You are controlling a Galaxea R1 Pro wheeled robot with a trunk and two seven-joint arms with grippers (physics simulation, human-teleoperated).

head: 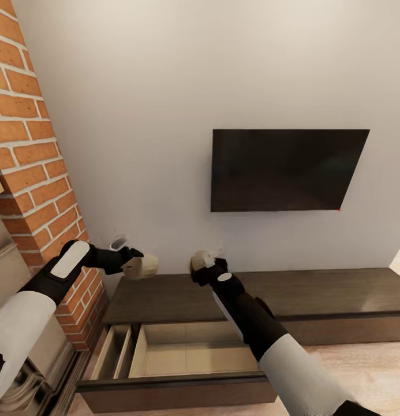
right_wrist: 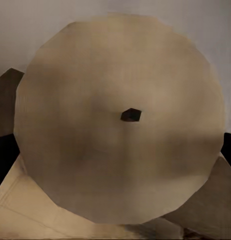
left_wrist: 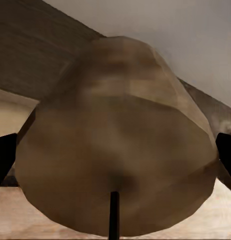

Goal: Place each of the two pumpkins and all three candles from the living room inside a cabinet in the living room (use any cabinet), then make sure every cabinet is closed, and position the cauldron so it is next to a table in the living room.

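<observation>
A tan candle (head: 143, 267) is held in the air by my left gripper (head: 136, 266), which is shut on it above the left end of the low dark brown cabinet (head: 315, 292). Seen from the left wrist, this candle (left_wrist: 118, 135) sits between the two dark fingertips (left_wrist: 3, 160). My right gripper (head: 201, 263) is shut on a second cream candle (head: 198, 260), also raised over the cabinet top. The right wrist view looks at that candle's flat end (right_wrist: 120, 120) with its small wick hole. One cabinet drawer (head: 182, 352) stands pulled open below both grippers, its light wood inside bare.
A red brick fireplace (head: 32, 167) rises at the left, close to my left arm. A black TV (head: 283, 170) hangs on the white wall above the cabinet. Light wood floor (head: 367, 370) shows at the right of the open drawer.
</observation>
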